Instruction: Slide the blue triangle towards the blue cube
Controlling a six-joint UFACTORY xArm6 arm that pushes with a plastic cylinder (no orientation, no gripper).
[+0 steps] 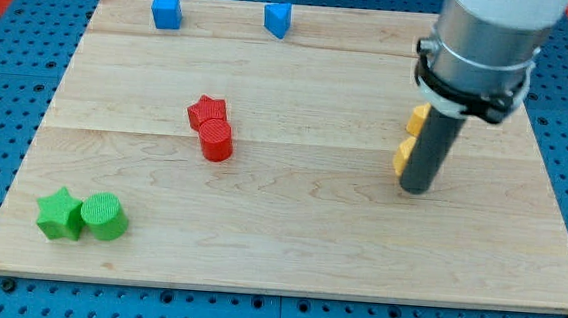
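Observation:
The blue cube (166, 11) sits near the board's top edge at the view's upper left. The blue triangle (277, 19) sits on the same top edge, to the cube's right, with a gap between them. My tip (416, 188) rests on the board at the view's right, far below and right of both blue blocks. It stands just right of two yellow blocks (409, 138), which the rod partly hides.
A red star (207, 112) touches a red cylinder (216, 140) at the board's middle left. A green star (60, 214) and a green cylinder (104, 216) sit together at the lower left. The wooden board (288, 240) lies on a blue pegboard.

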